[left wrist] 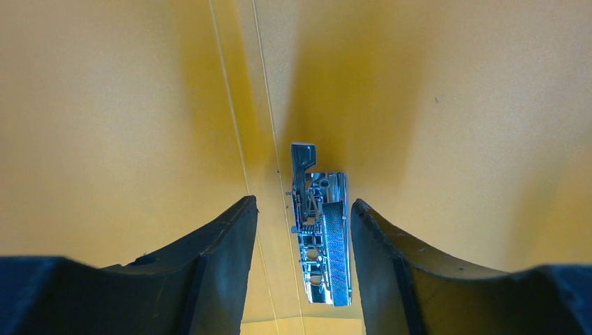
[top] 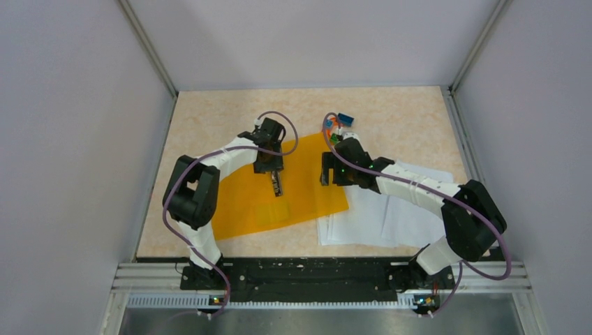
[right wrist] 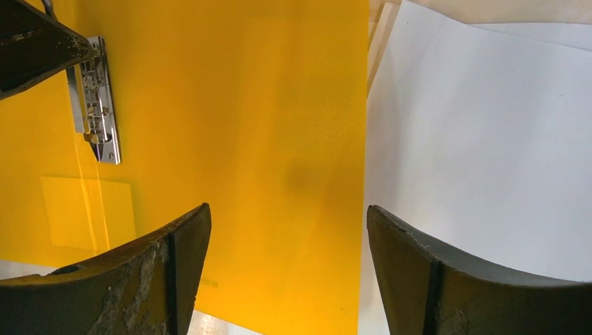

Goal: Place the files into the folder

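Note:
The orange folder point(top: 279, 192) lies open and flat on the table, with its metal clip point(top: 277, 184) along the middle fold. My left gripper point(top: 271, 166) hovers over the folder with its jaws open either side of the clip point(left wrist: 320, 230), not touching it. The white files point(top: 391, 209) lie in a stack to the right of the folder, their left edge under the folder's right edge point(right wrist: 366, 139). My right gripper point(top: 329, 171) is open and empty above the folder's right edge, straddling folder point(right wrist: 265, 139) and files point(right wrist: 482, 146).
Small colourful blocks point(top: 338, 125) sit behind the right gripper near the back of the table. Grey walls close in the table on left, right and back. The rail point(top: 300, 276) with the arm bases runs along the near edge.

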`<action>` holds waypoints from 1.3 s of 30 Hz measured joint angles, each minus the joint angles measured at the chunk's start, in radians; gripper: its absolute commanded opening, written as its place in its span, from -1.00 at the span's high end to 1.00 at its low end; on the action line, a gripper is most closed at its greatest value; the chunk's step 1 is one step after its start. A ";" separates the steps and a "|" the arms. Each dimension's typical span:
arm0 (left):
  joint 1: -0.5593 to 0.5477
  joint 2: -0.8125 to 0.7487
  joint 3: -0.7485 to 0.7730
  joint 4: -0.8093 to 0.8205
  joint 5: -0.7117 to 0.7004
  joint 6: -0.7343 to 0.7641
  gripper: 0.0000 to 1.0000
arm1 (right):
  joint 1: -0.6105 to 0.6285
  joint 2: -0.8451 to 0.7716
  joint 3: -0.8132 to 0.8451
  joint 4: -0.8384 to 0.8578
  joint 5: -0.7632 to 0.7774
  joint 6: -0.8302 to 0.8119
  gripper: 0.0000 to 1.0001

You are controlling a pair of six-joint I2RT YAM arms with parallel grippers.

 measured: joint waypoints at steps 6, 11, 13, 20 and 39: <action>0.000 0.003 0.007 -0.019 0.000 0.017 -0.26 | 0.000 0.014 -0.032 0.018 -0.019 0.003 -0.71; 0.000 0.003 0.024 -0.027 0.000 0.025 -0.33 | 0.000 0.020 -0.047 0.024 -0.026 0.003 -0.72; 0.000 0.003 0.031 -0.031 0.000 0.027 -0.36 | 0.000 0.022 -0.047 0.030 -0.038 0.007 -0.72; 0.001 -0.002 0.047 -0.049 -0.005 0.043 -0.41 | 0.034 0.032 -0.046 0.043 -0.040 0.043 -0.73; 0.023 -0.156 0.065 -0.099 0.011 0.061 -0.46 | 0.212 0.353 0.263 0.043 -0.022 0.143 -0.73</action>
